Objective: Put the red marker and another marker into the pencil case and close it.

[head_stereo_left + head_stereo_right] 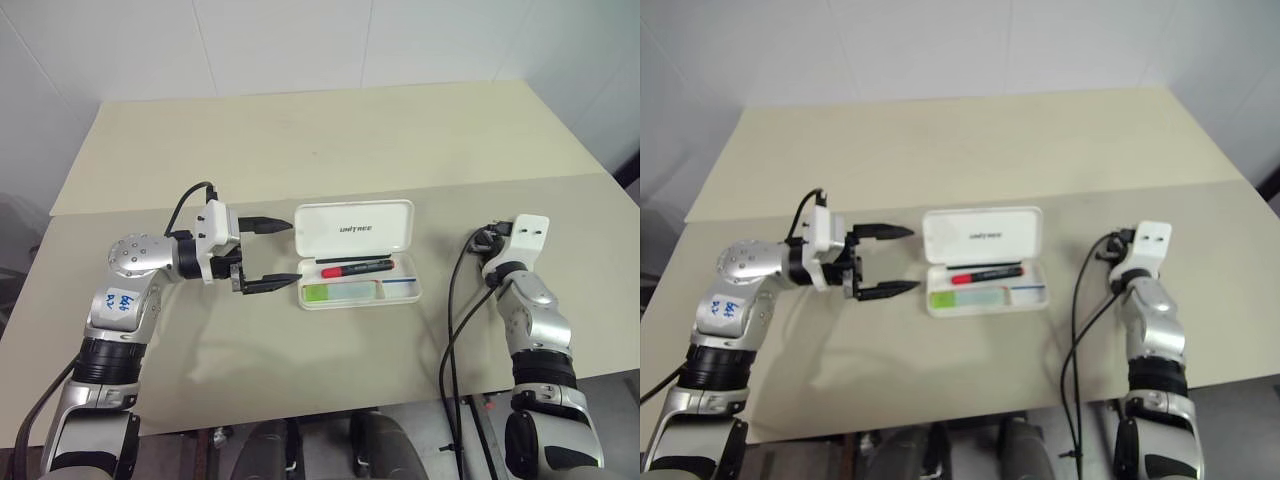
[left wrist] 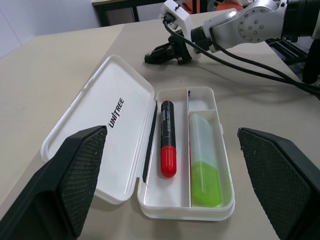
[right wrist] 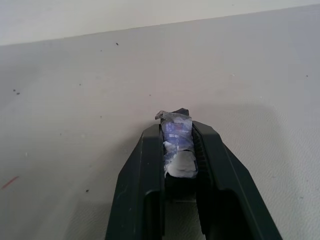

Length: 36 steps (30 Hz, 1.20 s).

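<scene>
The pencil case [image 1: 357,256] lies open near the middle of the beige table [image 1: 300,140], its lid [image 1: 354,230] folded back flat on the far side with the dark lettering facing up. Inside the tray, the red marker [image 1: 355,268] lies lengthwise in the compartment next to the hinge, red cap toward the robot's left and black barrel toward its right. The other marker, the light-green highlighter [image 1: 340,292], lies in the near compartment, parallel to the red one, green end toward the robot's left. Both are fully inside the tray, with a thin divider between them, and a small separate compartment sits at the tray's right end. Just beside the left end of the case hangs the left gripper [image 1: 272,255], pointing level toward the case with its two black fingers spread wide apart, one in line with the lid and one with the tray, touching neither. Well apart on the other side, the right gripper [image 2: 161,54] rests low over bare tabletop, its fingers [image 3: 150,165] drawn together. In the right wrist view a small crumpled bluish-white scrap [image 3: 177,142], possibly tape or padding, sits pinched between them, though what it is cannot be made out.
</scene>
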### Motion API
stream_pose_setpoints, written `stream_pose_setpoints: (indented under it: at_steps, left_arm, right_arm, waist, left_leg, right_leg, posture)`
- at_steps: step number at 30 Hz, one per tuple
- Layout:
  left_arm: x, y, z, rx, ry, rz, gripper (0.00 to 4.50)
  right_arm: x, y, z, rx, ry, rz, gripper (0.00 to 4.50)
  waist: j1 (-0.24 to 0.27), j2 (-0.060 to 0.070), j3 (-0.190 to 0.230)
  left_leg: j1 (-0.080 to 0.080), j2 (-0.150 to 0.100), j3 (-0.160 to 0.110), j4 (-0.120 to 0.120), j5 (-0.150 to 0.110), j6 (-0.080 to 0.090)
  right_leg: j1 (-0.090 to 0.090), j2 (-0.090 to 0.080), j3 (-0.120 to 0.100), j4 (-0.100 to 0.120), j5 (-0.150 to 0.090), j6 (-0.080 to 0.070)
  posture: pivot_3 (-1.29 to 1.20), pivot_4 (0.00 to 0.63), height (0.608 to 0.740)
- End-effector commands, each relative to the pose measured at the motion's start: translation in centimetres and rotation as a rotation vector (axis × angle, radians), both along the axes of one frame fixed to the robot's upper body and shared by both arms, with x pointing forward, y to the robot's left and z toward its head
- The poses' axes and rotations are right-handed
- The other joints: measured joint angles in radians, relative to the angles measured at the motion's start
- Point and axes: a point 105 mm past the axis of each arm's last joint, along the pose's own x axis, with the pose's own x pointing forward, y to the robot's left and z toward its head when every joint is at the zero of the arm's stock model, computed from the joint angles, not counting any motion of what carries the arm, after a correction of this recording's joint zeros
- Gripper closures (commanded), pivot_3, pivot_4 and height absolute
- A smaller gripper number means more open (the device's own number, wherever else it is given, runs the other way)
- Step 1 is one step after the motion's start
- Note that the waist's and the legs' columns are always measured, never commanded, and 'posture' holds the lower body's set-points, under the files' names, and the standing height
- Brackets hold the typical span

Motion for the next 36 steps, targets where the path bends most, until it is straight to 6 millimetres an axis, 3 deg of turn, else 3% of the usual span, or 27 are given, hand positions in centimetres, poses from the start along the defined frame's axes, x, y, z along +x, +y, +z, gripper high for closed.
stream_pose_setpoints:
  at_steps: [1, 9, 11, 15, 23, 29, 36]
  left_arm:
    - [-0.5, -0.3, 1.3, -0.021, -0.051, -0.018, 0.00]
    - [-1.0, -0.4, 0.8, -0.020, -0.033, -0.029, 0.00]
    - [-1.3, -0.5, 0.3, -0.016, -0.021, -0.037, 0.00]
    - [-1.9, -0.7, -0.1, -0.020, -0.004, -0.044, 0.00]
    - [-2.7, -1.4, -0.8, -0.035, 0.026, -0.065, 0.00]
    - [-3.4, -2.2, -1.3, -0.030, 0.049, -0.110, 0.00]
    - [-3.5, -3.3, -1.4, -0.030, 0.053, -0.151, 0.00]
  right_arm:
    - [-0.1, 1.4, 0.8, -0.008, -0.005, 0.123, 4.10]
    - [-1.1, 4.0, 4.4, -0.238, -0.106, 0.440, 4.10]
    - [-1.9, 4.7, 6.5, -0.296, -0.178, 0.562, 4.10]
    - [-3.9, 6.2, 7.6, -0.360, -0.191, 0.806, 4.10]
    - [-8.2, 10.6, 6.4, -0.396, -0.090, 1.254, 4.10]
    - [-8.8, 12.1, 5.6, -0.419, -0.067, 1.378, 4.10]
    - [-8.4, 11.8, 3.8, -0.465, 0.003, 1.443, 4.10]
  waist:
    - [0.000, 0.000, 0.000]
    - [0.006, 0.000, 0.000]
    - [0.007, 0.000, 0.000]
    - [0.008, 0.000, 0.000]
    - [0.008, -0.001, 0.001]
    - [0.010, -0.001, 0.001]
    - [0.010, -0.001, 0.001]
  left_leg:
    - [0.000, 0.000, 0.000, 0.000, 0.000, 0.000]
    - [0.001, 0.000, 0.004, -0.005, 0.000, 0.000]
    - [0.001, 0.000, 0.005, -0.006, 0.000, 0.000]
    - [0.001, 0.000, 0.005, -0.008, 0.000, 0.000]
    - [0.003, 0.000, 0.006, -0.009, 0.000, 0.000]
    - [0.003, 0.000, 0.005, -0.008, -0.002, -0.002]
    - [0.003, 0.000, 0.006, -0.009, -0.001, -0.002]
  right_leg:
    - [0.000, 0.000, 0.000, 0.000, 0.000, 0.000]
    - [-0.001, 0.000, 0.003, -0.002, 0.000, 0.000]
    - [-0.001, 0.000, 0.002, -0.003, 0.000, 0.000]
    - [-0.001, 0.000, 0.002, -0.005, 0.000, 0.001]
    - [0.000, 0.000, 0.002, -0.005, 0.001, 0.001]
    - [0.000, 0.000, 0.002, -0.006, 0.001, 0.001]
    - [0.000, 0.000, 0.002, -0.006, 0.001, 0.001]
  posture:
    - [0.00, 0.150, 0.740]
    - [0.00, 0.150, 0.740]
    - [0.00, 0.150, 0.740]
    - [0.00, 0.150, 0.740]
    - [0.00, 0.150, 0.740]
    - [0.00, 0.150, 0.740]
    - [0.00, 0.150, 0.740]
